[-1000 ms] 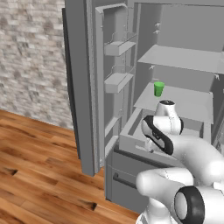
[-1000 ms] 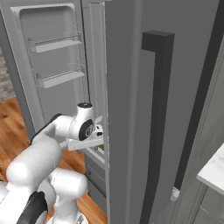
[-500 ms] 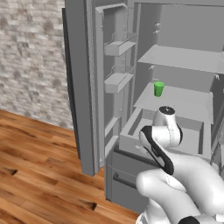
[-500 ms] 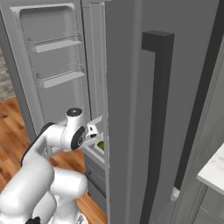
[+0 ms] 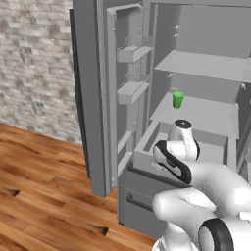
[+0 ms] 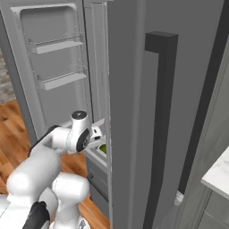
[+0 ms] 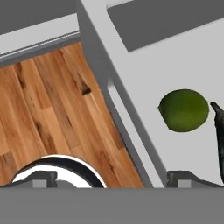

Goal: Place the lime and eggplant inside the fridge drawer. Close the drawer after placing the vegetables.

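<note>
Fridge point(image 5: 88, 98) door is wide open and the fridge drawer point(image 7: 144, 78) is pulled out over the wood floor point(image 7: 48, 109). The lime point(image 7: 183, 110) sits on the drawer's pale bottom, eggplant point(image 7: 218, 135) just beside it — apart, I think. The hand point(image 7: 111, 177) hovers above the drawer's front wall, fingers spread wide, holding nothing.

In the hand view, the lime point(image 7: 183, 110) sits inside the fridge drawer point(image 7: 144, 74) at right of frame, the eggplant point(image 7: 218, 140) just beside it at the right edge. Wood floor point(image 7: 48, 109) fills the left. In the left base view, a cup point(image 5: 178, 99) stands on the shelf point(image 5: 206, 115) above the drawer.
</note>
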